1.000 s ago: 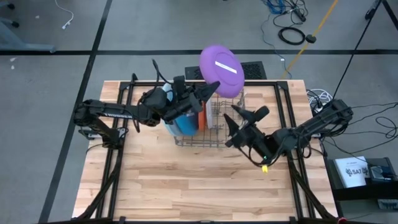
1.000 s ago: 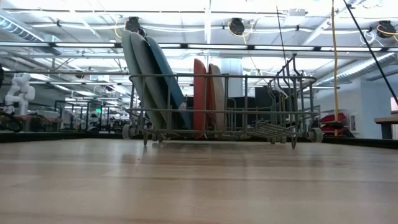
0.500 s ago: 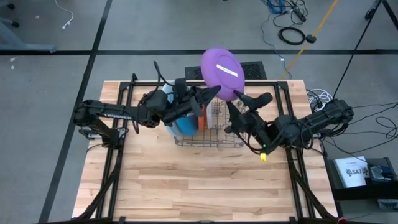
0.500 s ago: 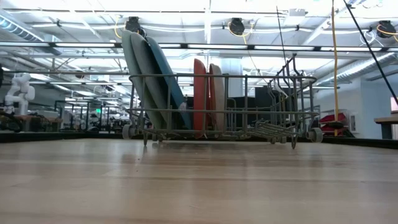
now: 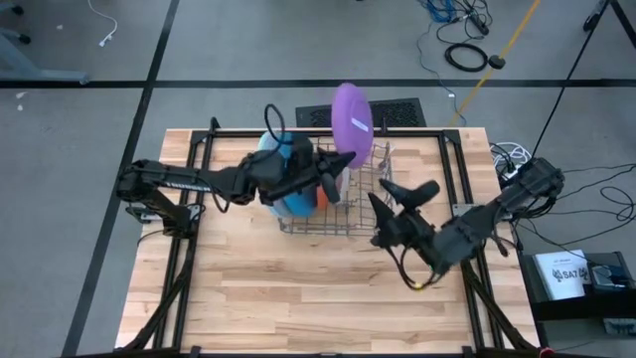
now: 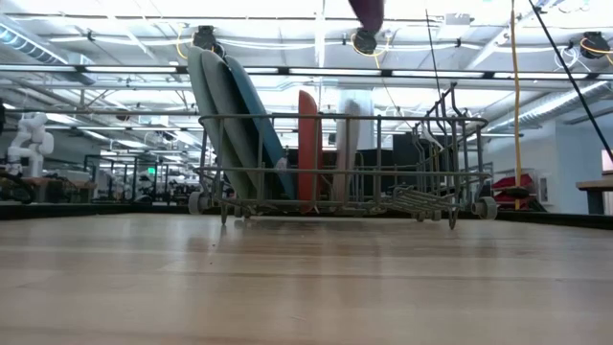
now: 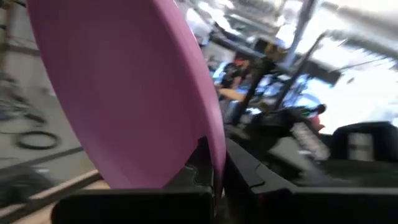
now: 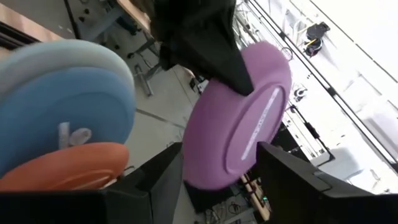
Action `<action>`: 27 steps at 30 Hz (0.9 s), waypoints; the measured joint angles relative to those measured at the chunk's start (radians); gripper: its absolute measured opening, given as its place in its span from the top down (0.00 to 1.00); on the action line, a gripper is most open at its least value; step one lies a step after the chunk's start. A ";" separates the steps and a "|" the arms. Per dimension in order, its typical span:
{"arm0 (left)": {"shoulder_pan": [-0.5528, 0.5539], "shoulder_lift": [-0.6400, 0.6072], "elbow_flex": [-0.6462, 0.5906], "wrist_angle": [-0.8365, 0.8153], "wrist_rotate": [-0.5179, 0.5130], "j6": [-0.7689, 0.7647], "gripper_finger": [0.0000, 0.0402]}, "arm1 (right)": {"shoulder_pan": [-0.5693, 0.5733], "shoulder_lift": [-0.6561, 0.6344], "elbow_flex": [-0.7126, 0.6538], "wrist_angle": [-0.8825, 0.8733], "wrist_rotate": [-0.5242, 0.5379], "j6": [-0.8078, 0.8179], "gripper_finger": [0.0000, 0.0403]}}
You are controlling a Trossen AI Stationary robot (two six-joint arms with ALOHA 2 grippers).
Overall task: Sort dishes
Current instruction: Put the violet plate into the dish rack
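Nearly done I reckon: big blue and grey plastic plates (image 6: 225,125) and an orange plate (image 6: 307,149) are racked in the grey wire dish rack (image 6: 383,163), my left gripper (image 5: 333,164) is clamped on the last round purple plastic plate (image 5: 352,124) above it, right gripper (image 5: 397,199) wide and empty nearby.

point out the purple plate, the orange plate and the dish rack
purple plate (image 5: 352,119), high view, middle of its face, above the rack.
orange plate (image 6: 308,149), low view, its upright edge inside the rack.
dish rack (image 6: 402,119), low view, top rail of the front wall.

We see two dark, slender jointed arms, the left arm (image 5: 184,182) bearing pale lettering along one link. A thin yellow-tipped cable loops beneath the right arm (image 5: 477,224). Both end in black, tapering fingers.
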 joint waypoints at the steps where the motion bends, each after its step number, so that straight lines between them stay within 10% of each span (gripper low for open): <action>1: 0.003 0.000 0.000 -0.016 -0.015 0.017 0.98 | 0.017 0.000 0.000 -0.015 0.010 0.020 0.51; 10: 0.005 0.000 0.000 -0.205 -0.020 0.036 0.98 | 0.127 0.000 0.000 -0.104 0.086 0.164 0.55; 16: -0.012 0.000 0.005 -0.194 -0.022 0.075 0.98 | 0.113 0.000 -0.001 -0.176 0.079 0.306 0.81; 19: -0.022 -0.023 0.026 -0.193 -0.016 0.127 0.98 | 0.075 0.002 -0.015 -0.298 0.013 0.405 0.97; 27: -0.058 -0.127 0.042 -0.177 0.000 0.232 0.98 | -0.173 0.003 -0.018 -0.696 -0.311 0.909 1.00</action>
